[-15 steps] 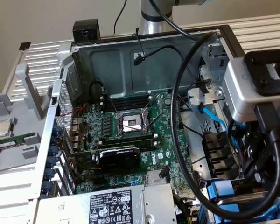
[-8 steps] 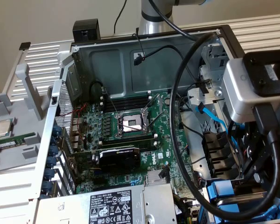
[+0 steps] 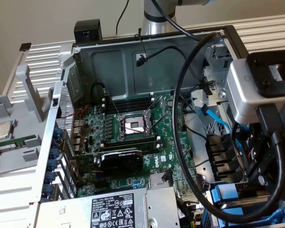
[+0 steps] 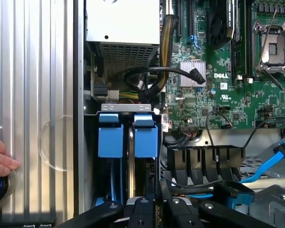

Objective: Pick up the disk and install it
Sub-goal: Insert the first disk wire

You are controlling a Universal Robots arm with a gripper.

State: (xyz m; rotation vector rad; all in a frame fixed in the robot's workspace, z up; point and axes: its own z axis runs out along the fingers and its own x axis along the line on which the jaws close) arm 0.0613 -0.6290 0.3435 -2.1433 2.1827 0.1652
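Open case [image 3: 114,61] crowds the arm, so loose cables [image 4: 171,69] could snag and a skewed push could jam the disk [image 4: 146,137], upright in its bay beside the other drive [image 4: 110,137], near clenched jaws with no clear grasp; ribbed grey bench [image 4: 33,71], hand [image 4: 0,159] on it, beige wall [image 3: 47,19].

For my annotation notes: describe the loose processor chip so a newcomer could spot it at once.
Find the open computer case; outside it, on the exterior view's left, spreads a pale ribbed platform. The processor chip lies there near the picture's edge: a small silver-topped square, unlike the long green circuit strip beside it.
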